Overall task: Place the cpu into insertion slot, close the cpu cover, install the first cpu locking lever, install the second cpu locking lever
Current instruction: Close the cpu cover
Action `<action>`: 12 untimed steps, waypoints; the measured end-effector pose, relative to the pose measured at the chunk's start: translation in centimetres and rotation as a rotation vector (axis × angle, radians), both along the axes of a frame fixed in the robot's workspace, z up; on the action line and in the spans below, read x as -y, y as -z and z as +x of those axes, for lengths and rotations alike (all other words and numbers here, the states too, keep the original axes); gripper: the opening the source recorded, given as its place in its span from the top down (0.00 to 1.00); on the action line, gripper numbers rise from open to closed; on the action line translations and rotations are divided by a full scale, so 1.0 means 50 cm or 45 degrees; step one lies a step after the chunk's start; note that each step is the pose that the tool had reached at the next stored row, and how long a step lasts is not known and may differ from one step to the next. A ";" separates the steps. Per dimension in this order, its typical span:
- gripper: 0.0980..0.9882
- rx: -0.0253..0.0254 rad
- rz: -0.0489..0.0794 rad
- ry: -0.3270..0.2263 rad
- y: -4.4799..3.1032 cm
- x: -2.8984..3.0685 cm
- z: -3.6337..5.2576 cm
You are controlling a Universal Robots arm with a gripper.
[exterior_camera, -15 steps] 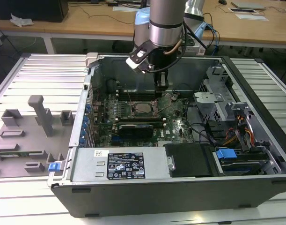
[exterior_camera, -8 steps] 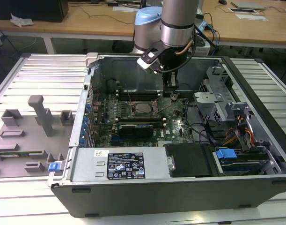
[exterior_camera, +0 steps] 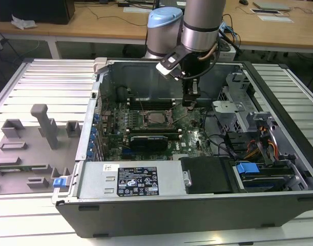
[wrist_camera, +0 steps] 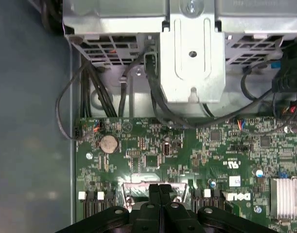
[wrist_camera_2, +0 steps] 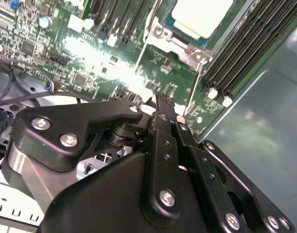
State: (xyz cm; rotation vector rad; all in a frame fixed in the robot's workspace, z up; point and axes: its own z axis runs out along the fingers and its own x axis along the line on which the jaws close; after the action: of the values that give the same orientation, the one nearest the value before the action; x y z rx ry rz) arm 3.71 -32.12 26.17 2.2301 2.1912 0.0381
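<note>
Inside the open computer case (exterior_camera: 136,77), the tool (exterior_camera: 191,104) is held low over the green board (exterior_camera: 189,139), just beside the insertion slot (exterior_camera: 157,117), on the exterior view's right. Its fingers are pressed together and nothing is gripped. This is judged to give a narrow tip for nudging the thin lever wire (wrist_camera_2: 196,85). The cpu (wrist_camera_2: 201,15) is seated in the slot and framed by the cpu cover (wrist_camera_2: 180,46).

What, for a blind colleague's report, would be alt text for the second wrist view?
The shut black gripper hangs close over a green motherboard; beyond it the silvery cpu lies framed by the metal cpu cover.
</note>
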 end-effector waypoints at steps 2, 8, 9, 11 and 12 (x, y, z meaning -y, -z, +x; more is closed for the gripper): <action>0.99 -0.0063 0.000 0.000 0.000 0.000 0.009; 0.99 -0.0262 0.000 0.000 0.000 0.000 0.044; 0.99 -0.0275 0.000 0.000 0.001 0.000 0.048; 0.99 -0.0288 0.000 0.000 0.007 0.000 0.051; 0.99 -0.0295 0.000 0.000 0.012 0.000 0.051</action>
State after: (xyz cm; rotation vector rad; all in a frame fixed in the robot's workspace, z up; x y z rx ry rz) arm 6.26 -32.12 25.59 2.2420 2.2025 0.0123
